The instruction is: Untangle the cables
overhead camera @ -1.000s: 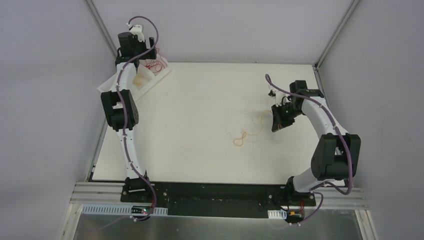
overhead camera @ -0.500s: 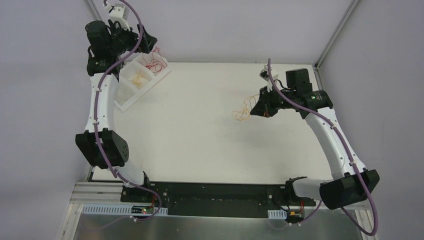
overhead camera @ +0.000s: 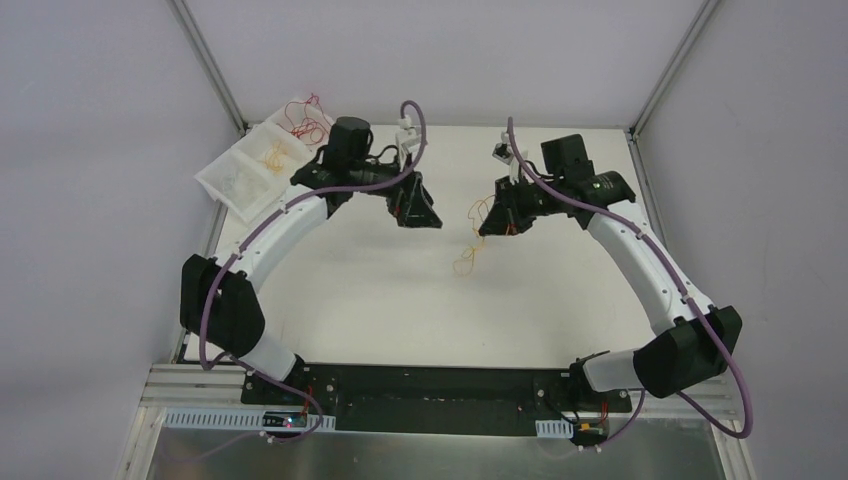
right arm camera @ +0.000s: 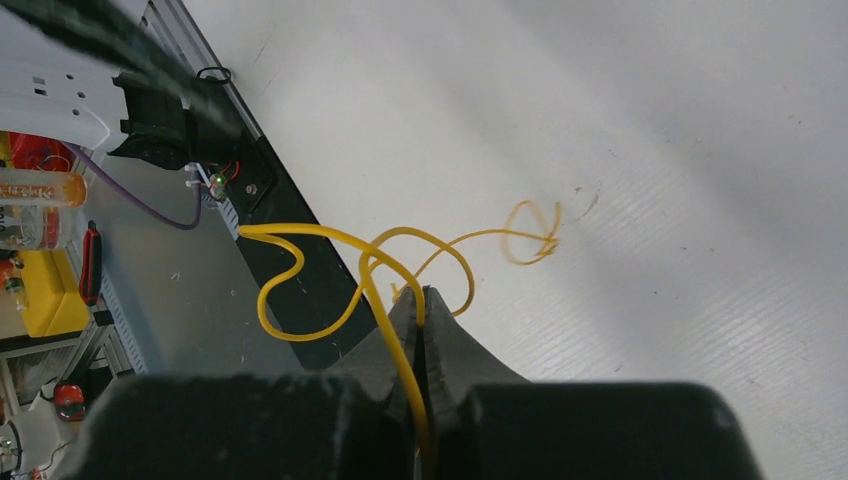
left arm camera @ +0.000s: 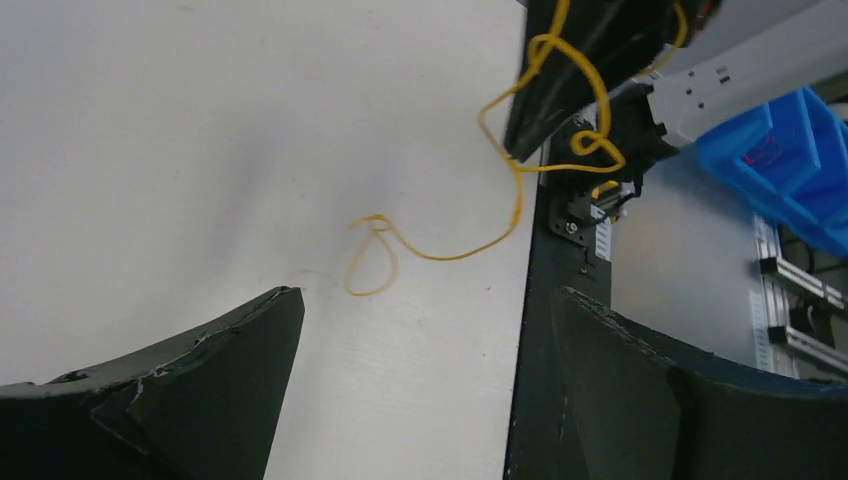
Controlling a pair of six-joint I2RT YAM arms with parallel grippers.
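Bright, even, diffuse light, faint soft shadows on the white table (overhead camera: pixel 380 300), wrist views' near foreground slightly soft

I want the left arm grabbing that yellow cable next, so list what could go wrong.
1. The right fingers pinch the yellow cable only at their tips; a tug may slip it free.
2. Its loops cross beside those tips, so pulling could tighten a knot.
3. The open left fingers face the right ones; closing in could bump them.

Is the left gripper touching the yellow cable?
Apart. In the left wrist view, the left gripper is open and the yellow cable lies ahead of it, with a visible gap.
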